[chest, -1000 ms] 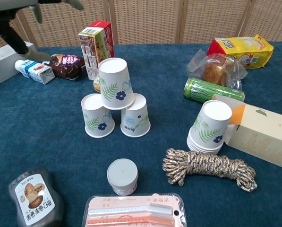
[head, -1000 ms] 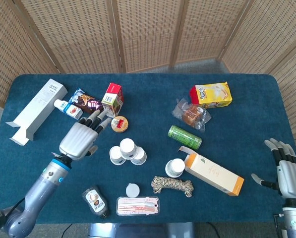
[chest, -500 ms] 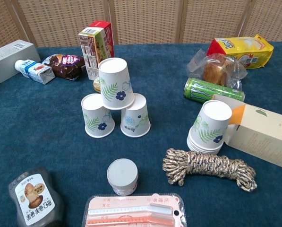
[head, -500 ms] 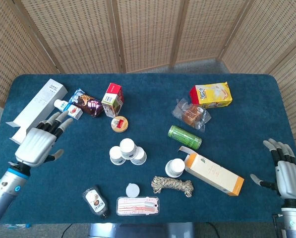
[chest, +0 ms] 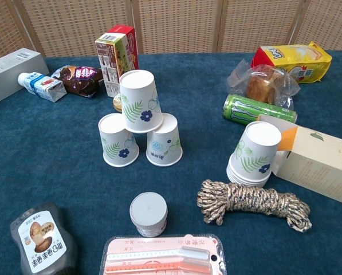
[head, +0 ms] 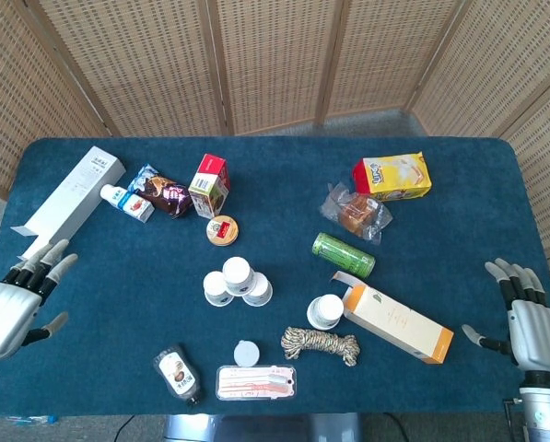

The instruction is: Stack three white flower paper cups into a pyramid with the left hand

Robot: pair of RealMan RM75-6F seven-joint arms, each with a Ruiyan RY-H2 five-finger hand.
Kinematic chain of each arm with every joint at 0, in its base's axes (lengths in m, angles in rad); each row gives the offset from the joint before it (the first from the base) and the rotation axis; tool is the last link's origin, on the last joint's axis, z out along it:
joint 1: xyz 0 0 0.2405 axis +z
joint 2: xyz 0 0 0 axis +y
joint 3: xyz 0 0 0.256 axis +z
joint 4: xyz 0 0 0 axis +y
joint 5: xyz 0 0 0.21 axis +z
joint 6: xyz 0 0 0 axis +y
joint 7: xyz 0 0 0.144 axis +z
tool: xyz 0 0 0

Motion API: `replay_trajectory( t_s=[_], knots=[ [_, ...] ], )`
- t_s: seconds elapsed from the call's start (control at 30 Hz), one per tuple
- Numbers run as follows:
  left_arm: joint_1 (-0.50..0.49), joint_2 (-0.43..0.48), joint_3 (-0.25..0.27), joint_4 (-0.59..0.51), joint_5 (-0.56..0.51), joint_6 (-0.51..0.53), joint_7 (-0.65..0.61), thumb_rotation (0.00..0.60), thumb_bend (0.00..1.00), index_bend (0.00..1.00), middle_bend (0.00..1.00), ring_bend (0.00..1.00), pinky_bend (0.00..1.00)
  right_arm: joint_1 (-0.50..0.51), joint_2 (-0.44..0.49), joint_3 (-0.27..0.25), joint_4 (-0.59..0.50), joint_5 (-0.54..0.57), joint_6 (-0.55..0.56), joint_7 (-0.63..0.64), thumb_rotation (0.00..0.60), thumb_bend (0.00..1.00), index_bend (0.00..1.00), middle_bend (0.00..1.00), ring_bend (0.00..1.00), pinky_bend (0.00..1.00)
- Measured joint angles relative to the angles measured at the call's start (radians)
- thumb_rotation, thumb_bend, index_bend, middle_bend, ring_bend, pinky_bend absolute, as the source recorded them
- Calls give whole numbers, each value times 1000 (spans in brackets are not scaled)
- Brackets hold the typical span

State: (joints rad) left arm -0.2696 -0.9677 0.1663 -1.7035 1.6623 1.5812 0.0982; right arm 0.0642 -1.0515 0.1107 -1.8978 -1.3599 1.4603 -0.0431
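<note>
- Since a second ago my left hand (head: 7,308) has pulled back from beside the cups to the far left edge of the table (head: 459,166); the chest view no longer catches it at all.
- The pyramid of white flower paper cups (chest: 139,126) stands mid-table: two cups mouth-down side by side with a small gap between them, the third mouth-down on top, resting across both (it leans a little toward the camera in the chest view).
- That pyramid sits well apart from the left fingers (head: 44,261), with bare blue cloth between them.
- The left hand shows its back to the head camera, fingers spread and pointing up toward the long white carton (head: 67,203), thumb out to the side, holding nothing.
- My right hand (head: 528,322) hovers at the right edge near the bottom corner, back up, fingers splayed apart and empty, thumb sticking out to the left.
- A separate nested stack of cups (chest: 254,154) stands just beside the orange-and-cream box (chest: 317,163), with the coil of rope (chest: 251,203) in front of it.
- Both arms are cut off by the frame, so I see only the hands and a bit of the right wrist.
- A small round tin behind the pyramid is mostly hidden in the chest view.
</note>
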Motion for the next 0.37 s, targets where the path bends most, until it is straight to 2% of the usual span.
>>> replay_trajectory(
  t_s=[0.37],
  knots=[
    [102, -45, -1, 57, 34, 72, -112, 600, 298, 62, 0, 0, 210, -2, 2, -2, -5, -8, 4, -2, 600, 117, 124, 0, 0, 0]
  ],
)
